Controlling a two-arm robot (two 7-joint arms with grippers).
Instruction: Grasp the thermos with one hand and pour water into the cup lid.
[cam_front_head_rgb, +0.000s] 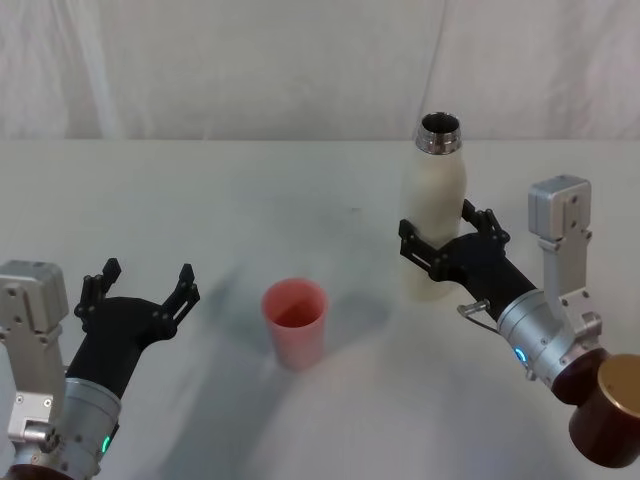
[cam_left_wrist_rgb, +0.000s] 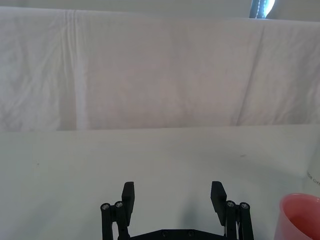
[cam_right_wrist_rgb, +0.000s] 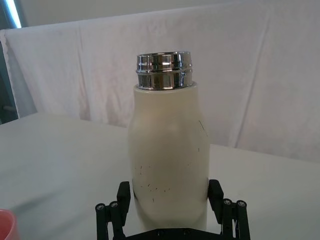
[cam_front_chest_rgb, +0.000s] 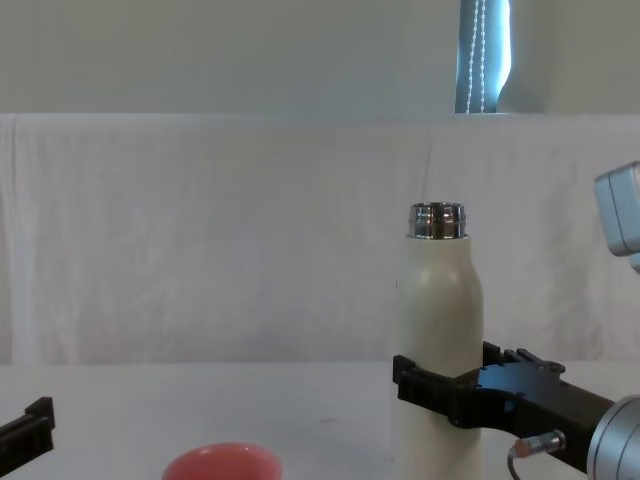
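Observation:
The cream-white thermos (cam_front_head_rgb: 433, 215) stands upright on the white table, right of centre, with its steel neck uncapped. My right gripper (cam_front_head_rgb: 447, 228) is open around the thermos's lower body, one finger on each side, close to the wall. In the right wrist view the thermos (cam_right_wrist_rgb: 167, 150) rises between the right gripper's (cam_right_wrist_rgb: 169, 192) fingers. The salmon-pink cup lid (cam_front_head_rgb: 295, 320) stands upright near the table's middle, to the left of the thermos. My left gripper (cam_front_head_rgb: 148, 272) hovers open and empty at the left, a short way from the cup lid (cam_left_wrist_rgb: 300, 217).
A white cloth hangs as a backdrop behind the table. Open tabletop lies between the cup lid and the thermos and behind both. A bright window strip (cam_front_chest_rgb: 485, 55) shows above the backdrop.

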